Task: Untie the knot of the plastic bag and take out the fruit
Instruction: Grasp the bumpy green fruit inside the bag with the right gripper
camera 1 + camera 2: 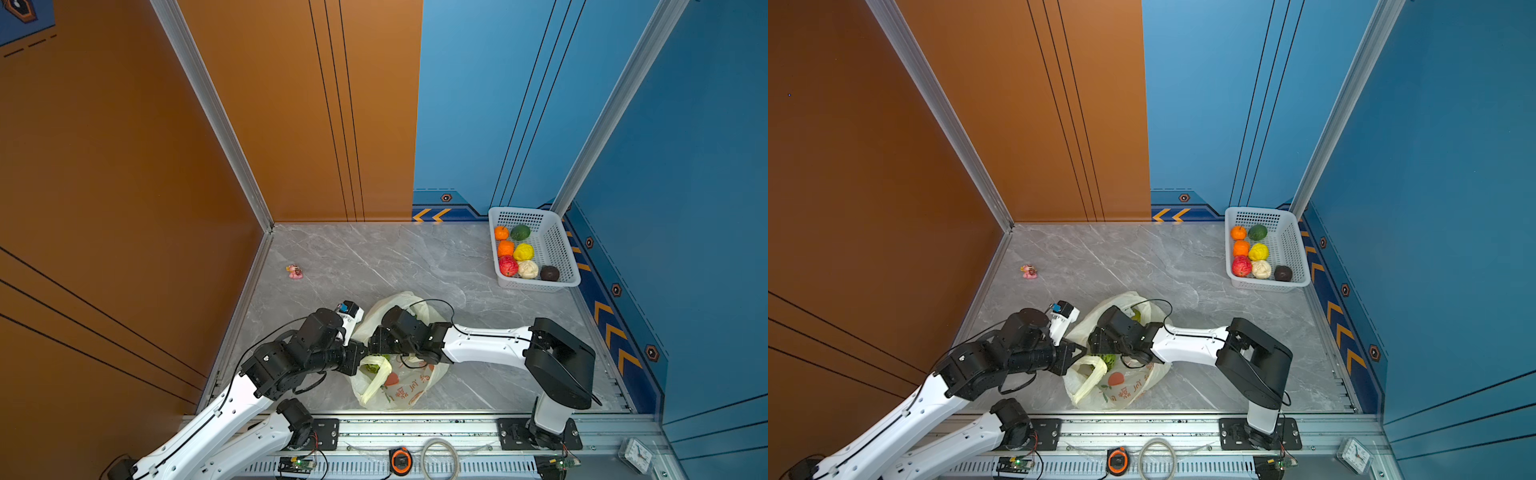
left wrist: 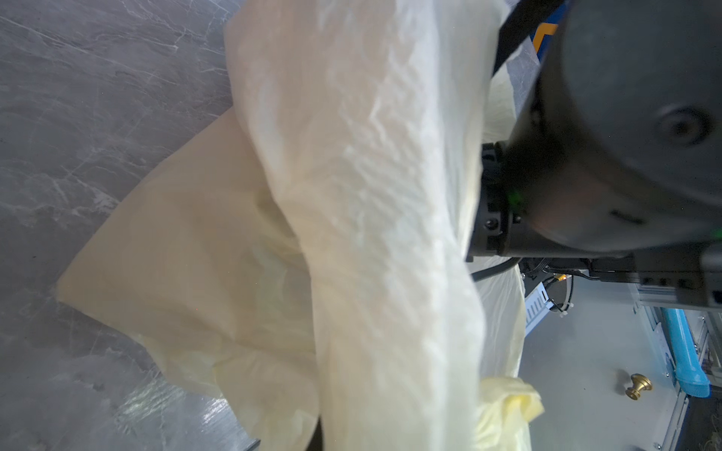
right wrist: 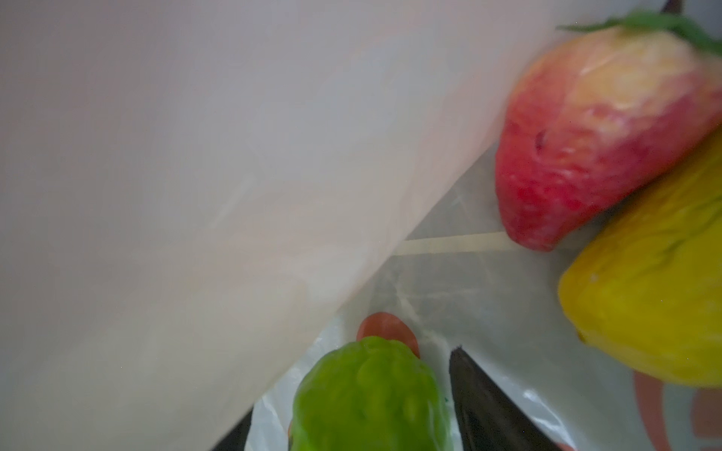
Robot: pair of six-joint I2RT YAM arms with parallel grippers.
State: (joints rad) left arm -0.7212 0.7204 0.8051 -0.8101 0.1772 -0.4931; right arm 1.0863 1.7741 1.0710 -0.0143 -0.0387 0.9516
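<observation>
Nearest: plastic bag [image 2: 371, 195] film, pinched up by your left gripper [image 1: 362, 355], likely so your wide-spread right gripper [image 3: 344, 410] can straddle green fruit [image 3: 371, 382].

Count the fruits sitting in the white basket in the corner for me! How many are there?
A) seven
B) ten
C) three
A: in both top views the white basket holds seven fruits: two orange, one dark green, one yellow, one red, one cream and one dark brown.
</observation>
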